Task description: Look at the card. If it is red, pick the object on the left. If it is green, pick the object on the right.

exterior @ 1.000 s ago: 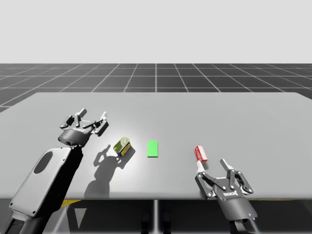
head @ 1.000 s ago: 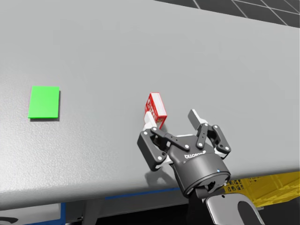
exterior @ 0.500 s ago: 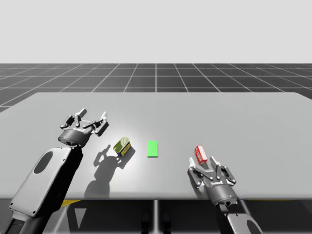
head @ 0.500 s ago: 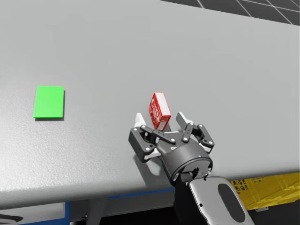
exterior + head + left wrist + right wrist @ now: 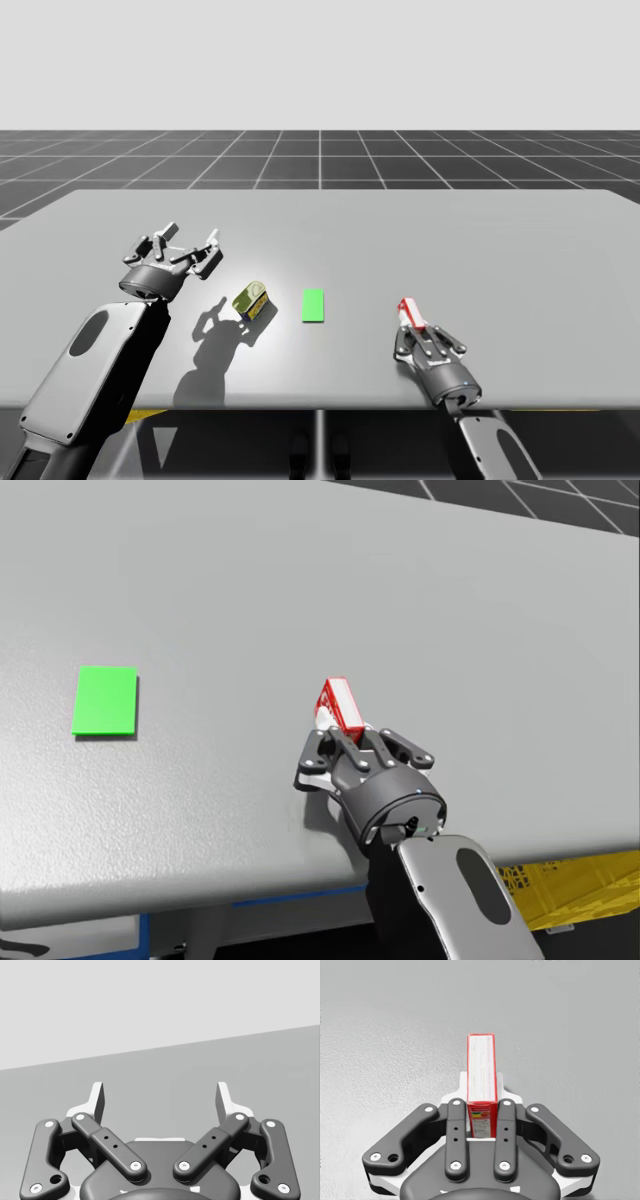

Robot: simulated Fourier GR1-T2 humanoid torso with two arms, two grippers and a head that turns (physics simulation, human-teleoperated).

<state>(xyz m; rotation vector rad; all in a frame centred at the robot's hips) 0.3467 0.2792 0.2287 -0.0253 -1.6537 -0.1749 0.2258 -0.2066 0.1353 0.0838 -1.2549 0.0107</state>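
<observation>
High view: one green card (image 5: 313,305), one can (image 5: 250,299), one red box (image 5: 406,309).

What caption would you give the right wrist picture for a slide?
My right gripper shut on a narrow red box, grey table ahead.

Grey matte table (image 5: 480,240), wide, brightest near its middle. Behind it a dark floor (image 5: 320,155) with pale grid lines runs to a flat horizon under a blank light-grey backdrop (image 5: 320,60). Under the table's near edge, a blue strip (image 5: 290,895) and a yellow lattice frame (image 5: 565,880).
</observation>
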